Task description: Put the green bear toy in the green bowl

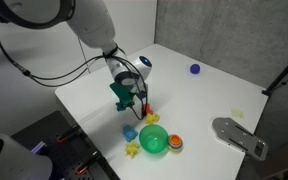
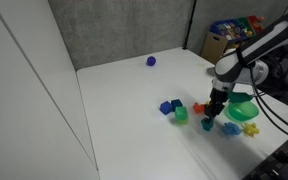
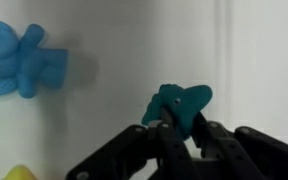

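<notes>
One green bowl (image 1: 154,141); claw (image 3: 180,127) holds bear (image 3: 181,100).

purple ball (image 1: 195,69): way off on its own on the white table (image 1: 209,100)
blue toy figure (image 3: 14,60): lying flat
yellow-green spiky toy (image 1: 133,149): near the table edge

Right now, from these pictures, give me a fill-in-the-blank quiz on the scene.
1. The tool is shut on a small green ___.
2. The held toy is not yet in the green ___.
3. Far from the other toys lies a single purple ___.
4. In the wrist view, the upper-left toy is coloured ___.

Missing words: bear; bowl; ball; blue.
</notes>
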`<state>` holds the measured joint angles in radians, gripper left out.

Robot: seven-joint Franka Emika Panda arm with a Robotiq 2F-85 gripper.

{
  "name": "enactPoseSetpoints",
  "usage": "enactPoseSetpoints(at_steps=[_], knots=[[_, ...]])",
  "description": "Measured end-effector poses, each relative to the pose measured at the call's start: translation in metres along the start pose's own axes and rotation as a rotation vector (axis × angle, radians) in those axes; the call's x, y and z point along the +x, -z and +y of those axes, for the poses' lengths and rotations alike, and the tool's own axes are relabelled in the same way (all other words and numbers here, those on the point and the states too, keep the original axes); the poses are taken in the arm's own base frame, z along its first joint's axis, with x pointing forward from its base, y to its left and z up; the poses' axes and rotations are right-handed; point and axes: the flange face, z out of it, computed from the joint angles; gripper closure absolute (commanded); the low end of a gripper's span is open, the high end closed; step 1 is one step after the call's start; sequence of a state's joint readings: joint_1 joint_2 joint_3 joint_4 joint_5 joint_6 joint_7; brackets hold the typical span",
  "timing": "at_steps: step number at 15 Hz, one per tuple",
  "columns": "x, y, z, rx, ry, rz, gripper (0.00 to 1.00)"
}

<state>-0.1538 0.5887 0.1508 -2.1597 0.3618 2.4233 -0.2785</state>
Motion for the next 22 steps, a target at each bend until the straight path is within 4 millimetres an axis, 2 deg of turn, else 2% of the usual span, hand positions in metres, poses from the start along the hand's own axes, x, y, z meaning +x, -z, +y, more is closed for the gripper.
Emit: enactPoseSetpoints(at_steps=[3,6,9,12,15,17,22], knots=[[0.0,0.045,0.024,-0.011,-0.045,0.052,0.93],[-0.005,0.084,0.057,-0.027,-0.108,0.104,0.93],[-0.018,0.113,0.104,-0.042,-0.189,0.15,0.93],[-0.035,0.132,0.156,-0.042,-0.284,0.185,0.94],[-0.052,0.141,0.201,-0.043,-0.36,0.206,0.93],[-0.061,0.138,0.223,-0.041,-0.397,0.208,0.93],[-0.064,0.11,0.251,-0.059,-0.42,0.207,0.93]])
